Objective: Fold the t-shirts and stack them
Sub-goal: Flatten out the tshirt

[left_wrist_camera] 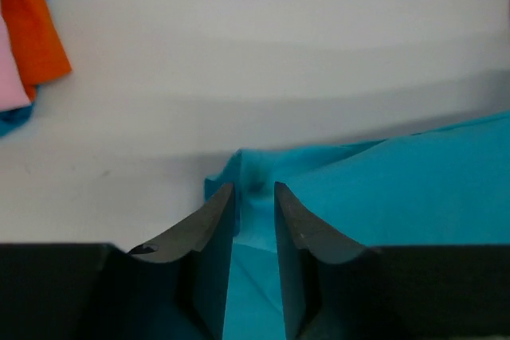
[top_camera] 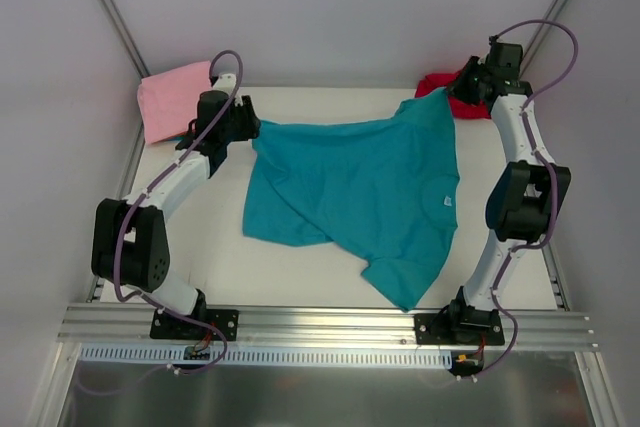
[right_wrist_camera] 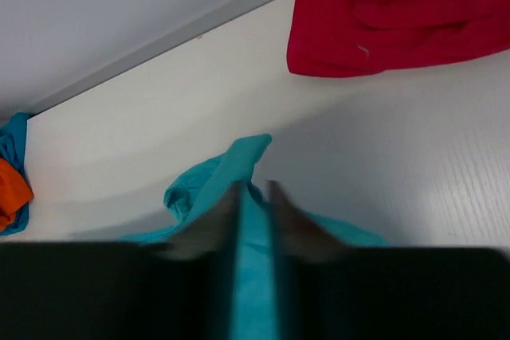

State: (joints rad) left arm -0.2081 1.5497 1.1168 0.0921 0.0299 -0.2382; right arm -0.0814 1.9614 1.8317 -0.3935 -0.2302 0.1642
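Observation:
A teal t-shirt [top_camera: 350, 187] lies spread across the middle of the table, its small white neck label [top_camera: 447, 201] towards the right. My left gripper [top_camera: 250, 129] is at the shirt's far left corner. In the left wrist view its jaws [left_wrist_camera: 255, 193] stand slightly apart, and the teal cloth [left_wrist_camera: 398, 189] lies loose in the gap between them. My right gripper [top_camera: 452, 90] is at the far right corner. Seen from the right wrist, it [right_wrist_camera: 253, 189] is just opening around a fold of the teal cloth [right_wrist_camera: 215, 177], which bunches just beyond the fingertips.
A pink t-shirt [top_camera: 170, 97] lies at the back left. Orange [left_wrist_camera: 36, 33] and blue [right_wrist_camera: 12, 133] cloth show beside it in the wrist views. A red t-shirt [right_wrist_camera: 398, 13] is crumpled at the back right, just behind my right gripper. White walls enclose the table.

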